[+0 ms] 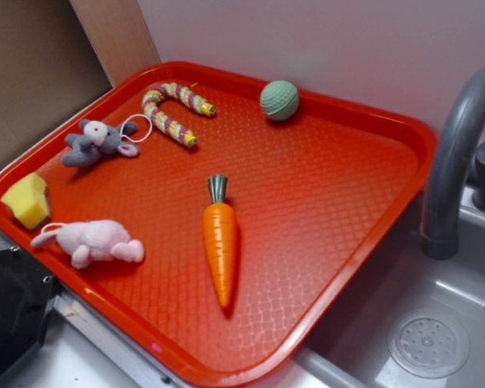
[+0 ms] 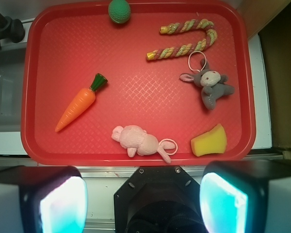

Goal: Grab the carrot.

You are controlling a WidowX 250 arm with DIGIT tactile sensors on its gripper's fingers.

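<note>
The carrot (image 1: 220, 238) is glossy orange with a ribbed grey-green stem. It lies flat near the middle of the red tray (image 1: 347, 170), point toward the near edge. In the wrist view the carrot (image 2: 77, 106) lies at the tray's left, stem up and to the right. My gripper (image 2: 144, 204) is high above and off the tray's near edge, far from the carrot. Its jaws stand wide apart with nothing between them. The gripper is out of the exterior view.
On the tray lie a pink plush mouse (image 1: 93, 241), a grey plush toy (image 1: 95, 143), a yellow cheese wedge (image 1: 28, 200), a striped rope cane (image 1: 171, 109) and a green ball (image 1: 280, 100). A grey faucet (image 1: 457, 153) and sink (image 1: 420, 339) stand at the right.
</note>
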